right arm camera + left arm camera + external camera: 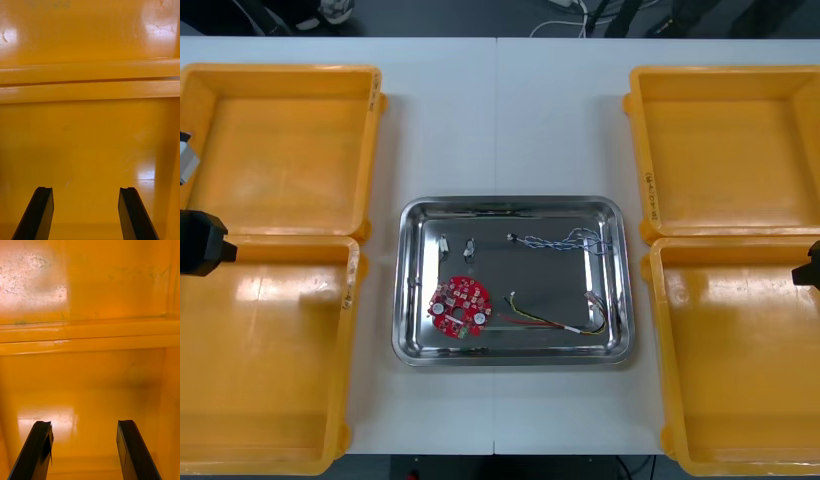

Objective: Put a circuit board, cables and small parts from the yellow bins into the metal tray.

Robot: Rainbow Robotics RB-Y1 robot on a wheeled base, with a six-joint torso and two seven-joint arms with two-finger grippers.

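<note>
The metal tray (409, 345) lies mid-table between the yellow bins. Inside it are a round red circuit board (461, 306), a twisted blue and white cable (570, 241), a red and yellow cable (555, 318) and two small metal parts (456, 247). My left gripper (85, 452) stands open over the bare floor of the near left bin (90, 397), nothing between its fingers. My right gripper (85, 215) is open too, above the bare floor of the near right bin (90, 150). In the front view each arm shows at its own table edge, the left arm (200, 243) and the right arm (810, 265).
Four yellow bins flank the tray: far left (280, 150), near left (265, 360), far right (725, 150), near right (740, 360). All look bare inside. Bin rims meet just ahead of each gripper. Open table lies in front of and behind the tray.
</note>
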